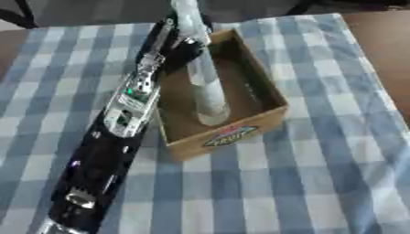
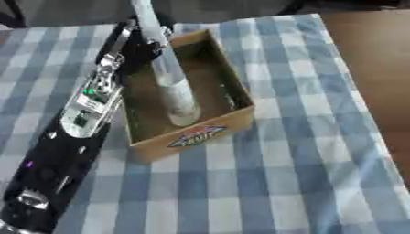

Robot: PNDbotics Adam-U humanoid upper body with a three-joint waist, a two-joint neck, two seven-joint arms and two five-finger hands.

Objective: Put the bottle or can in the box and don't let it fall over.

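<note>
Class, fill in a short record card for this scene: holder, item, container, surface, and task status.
holder: left robot hand, fingers curled round the bottle's upper part
item: clear bottle, held upright, its base down inside the box
container: open cardboard box with a logo on its front wall
surface: table under a blue and white checked cloth
right robot hand: not in view
task status: bottle in box, not yet released

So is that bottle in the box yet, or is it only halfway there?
Nearly there. The clear bottle already has its base inside the cardboard box. The left hand grips it near the top. Left to do: let go without tipping it.
</note>
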